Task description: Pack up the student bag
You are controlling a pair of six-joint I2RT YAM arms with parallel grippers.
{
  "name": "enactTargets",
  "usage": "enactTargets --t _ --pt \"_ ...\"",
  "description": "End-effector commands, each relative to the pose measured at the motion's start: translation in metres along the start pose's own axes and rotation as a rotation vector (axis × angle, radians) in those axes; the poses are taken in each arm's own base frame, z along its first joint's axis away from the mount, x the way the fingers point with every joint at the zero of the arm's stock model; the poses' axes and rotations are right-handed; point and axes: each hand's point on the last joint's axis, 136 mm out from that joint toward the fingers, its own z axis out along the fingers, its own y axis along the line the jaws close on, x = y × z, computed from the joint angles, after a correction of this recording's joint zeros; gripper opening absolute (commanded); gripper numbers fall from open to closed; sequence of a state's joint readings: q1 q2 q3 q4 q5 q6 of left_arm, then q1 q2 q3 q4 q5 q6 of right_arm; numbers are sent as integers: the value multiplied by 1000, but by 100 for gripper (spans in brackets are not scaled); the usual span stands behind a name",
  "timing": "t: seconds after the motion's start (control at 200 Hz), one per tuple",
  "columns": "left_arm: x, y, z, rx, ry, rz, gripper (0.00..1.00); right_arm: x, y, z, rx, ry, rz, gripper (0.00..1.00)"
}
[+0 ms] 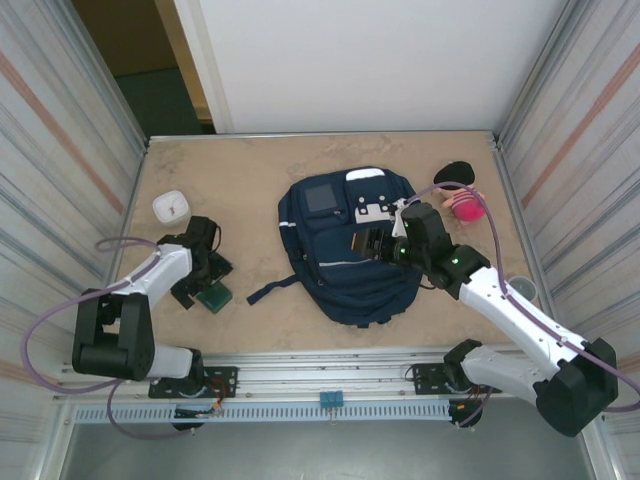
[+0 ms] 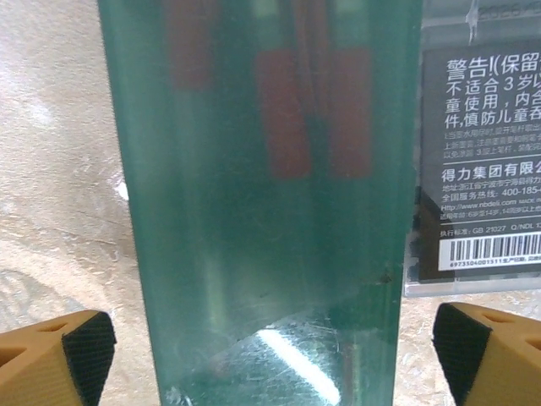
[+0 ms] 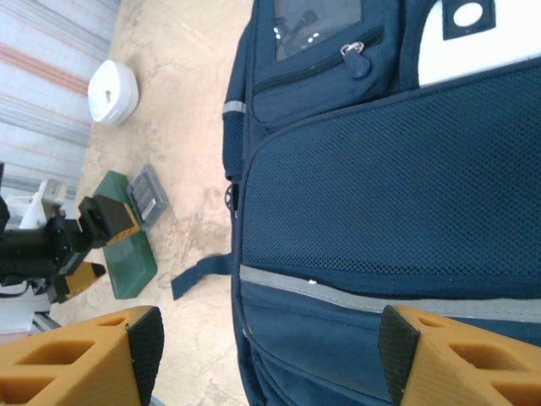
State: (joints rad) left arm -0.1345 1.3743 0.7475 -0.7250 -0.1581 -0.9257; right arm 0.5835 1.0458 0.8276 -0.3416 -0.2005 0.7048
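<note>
Under the left pincer point(image 2: 270, 351), wide open, a green case point(image 2: 270, 169) runs out of frame, contents blurred. Right pincer point(image 3: 266, 347) hangs open, empty, over the bag point(image 3: 380, 194).

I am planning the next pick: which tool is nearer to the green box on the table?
Left. The left tool hangs open right over the green box, one finger on each side. The right tool is open above the student bag, away from the box.
</note>
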Motion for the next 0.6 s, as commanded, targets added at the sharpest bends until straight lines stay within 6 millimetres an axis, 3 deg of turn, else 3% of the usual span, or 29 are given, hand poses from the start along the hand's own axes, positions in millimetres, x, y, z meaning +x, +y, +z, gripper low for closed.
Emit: enactTargets --t 0.0,0.286,0.451,0.596 --pt "6 4 7 -11 21 -26 93 -10 15 -4 -36 -21 -38 69" --pt "19 14 17 -34 62 -48 93 -11 15 -2 -33 -16 -41 69" --pt "28 18 17 -24 76 -57 80 -10 14 -2 -29 -16 -40 69" --pt "33 12 4 17 55 -37 70 -9 15 -2 -36 -11 -41 69"
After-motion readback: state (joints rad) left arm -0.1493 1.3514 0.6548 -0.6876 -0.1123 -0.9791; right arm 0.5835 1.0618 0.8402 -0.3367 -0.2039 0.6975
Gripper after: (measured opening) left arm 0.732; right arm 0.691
